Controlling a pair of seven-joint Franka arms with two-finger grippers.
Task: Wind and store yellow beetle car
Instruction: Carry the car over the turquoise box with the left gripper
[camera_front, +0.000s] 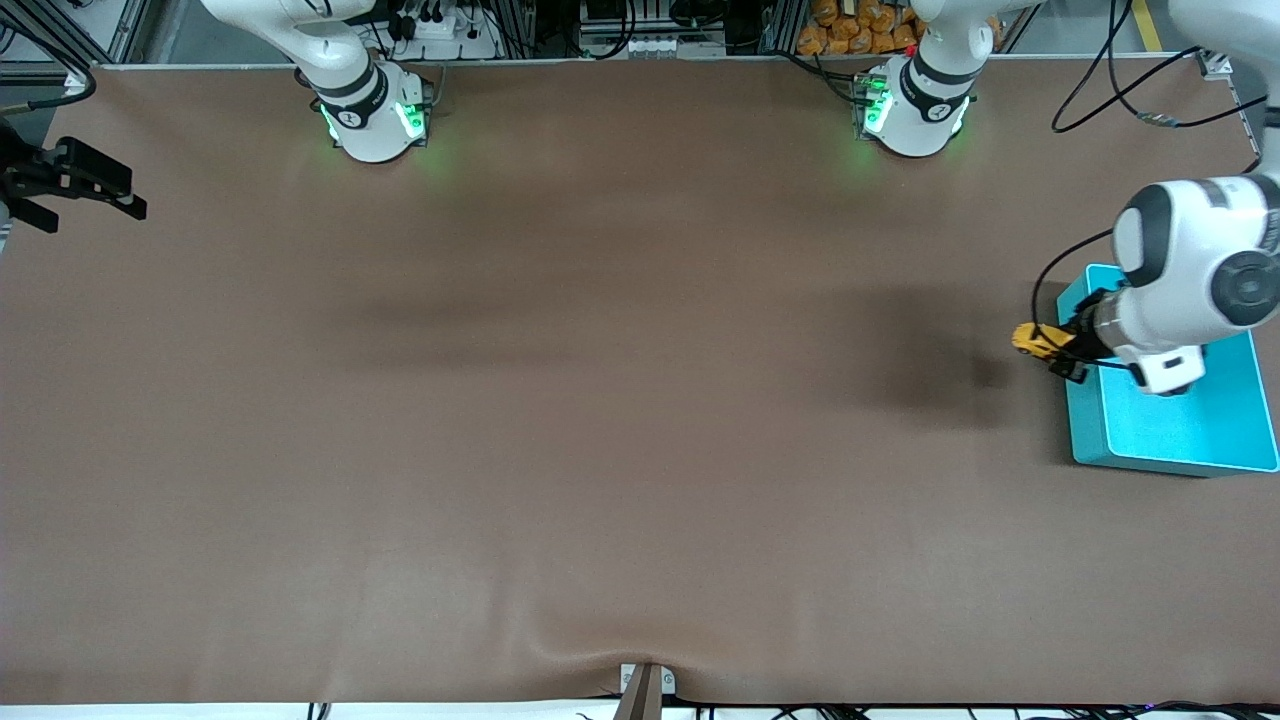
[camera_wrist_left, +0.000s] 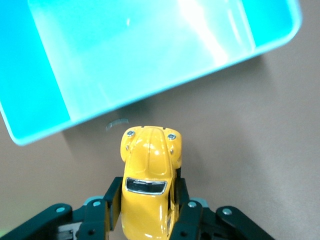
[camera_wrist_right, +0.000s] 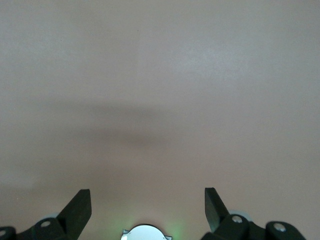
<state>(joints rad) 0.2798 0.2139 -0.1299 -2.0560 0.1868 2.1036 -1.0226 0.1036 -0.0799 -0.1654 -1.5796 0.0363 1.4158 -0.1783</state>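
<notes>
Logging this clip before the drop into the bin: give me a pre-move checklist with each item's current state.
1. Left end effector shut on the yellow beetle car: ok.
2. Car lifted off the table: ok.
3. Car over the teal bin: not ok; it hangs over the table beside the bin's rim.
4. Visible part of the bin's inside free of other things: ok.
5. Right end effector open, waiting over bare table at the right arm's end: ok.
6. Car wound: cannot tell.
</notes>
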